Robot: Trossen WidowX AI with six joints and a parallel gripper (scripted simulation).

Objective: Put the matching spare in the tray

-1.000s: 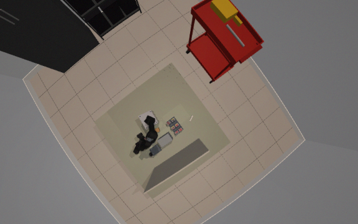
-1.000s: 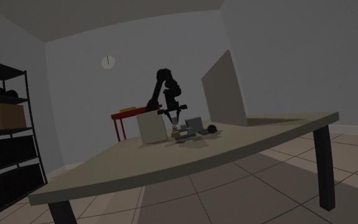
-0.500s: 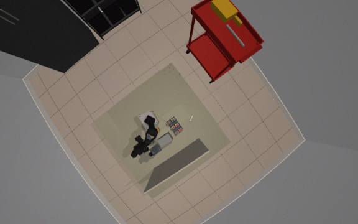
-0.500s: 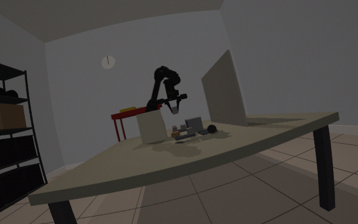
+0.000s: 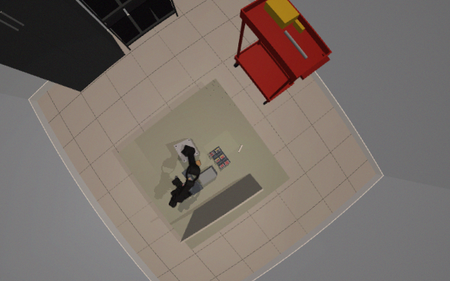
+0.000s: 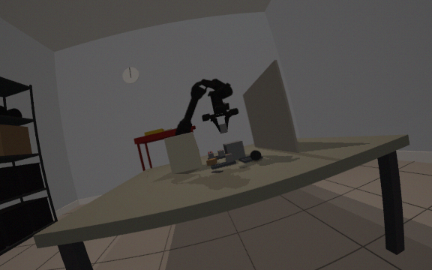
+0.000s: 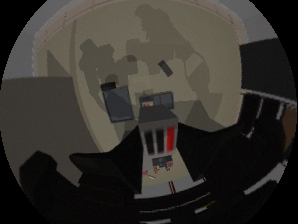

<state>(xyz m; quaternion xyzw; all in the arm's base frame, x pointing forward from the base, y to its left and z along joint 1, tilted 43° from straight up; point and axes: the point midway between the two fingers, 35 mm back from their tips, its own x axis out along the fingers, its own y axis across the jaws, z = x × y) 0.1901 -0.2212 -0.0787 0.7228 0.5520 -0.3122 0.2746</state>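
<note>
The tool is seen raised high above the counter, approx. over its middle, w/ the arm bent at the top. The jaws are closed about a small grey spare, which is held clear of the surface, its lower end tilted. In the wrist view the same spare is seen between the dark fingers; a red stripe and dark slots are shown on its face.

The grey tray is found beside the arm, toward the counter edge where the upright panel stands; whether anything lies in it cannot be told. The other spares are lying in a small group near the counter middle, apart from the tray. A pale box is standing next to the arm base. A dark round object is resting near the panel.
</note>
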